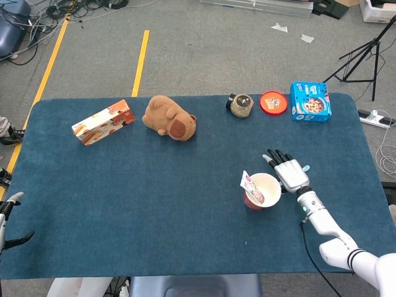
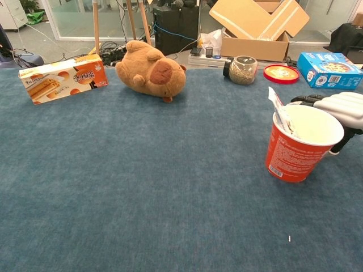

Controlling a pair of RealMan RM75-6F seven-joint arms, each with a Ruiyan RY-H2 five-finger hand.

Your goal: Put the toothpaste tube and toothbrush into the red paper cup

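Observation:
The red paper cup (image 1: pixel 263 190) (image 2: pixel 296 151) stands upright on the right half of the blue table. The toothpaste tube (image 1: pixel 252 187) (image 2: pixel 280 115) leans inside it against the left rim. My right hand (image 1: pixel 288 174) (image 2: pixel 340 109) hovers just behind and right of the cup, fingers stretched beyond the rim's far edge and thumb pointing down. Under it lies the light blue toothbrush, of which only a tip (image 1: pixel 306 167) shows past the hand in the head view; in the chest view the brush is hidden. My left hand (image 1: pixel 7 218) hovers at the table's front left corner, holding nothing, fingers apart.
Along the back edge lie a snack box (image 1: pixel 103 122), a brown plush animal (image 1: pixel 169 117), a glass jar (image 1: pixel 241 104), a red lid (image 1: pixel 273 102) and a blue box (image 1: pixel 310 101). Cardboard boxes (image 2: pixel 258 25) sit beyond the table.

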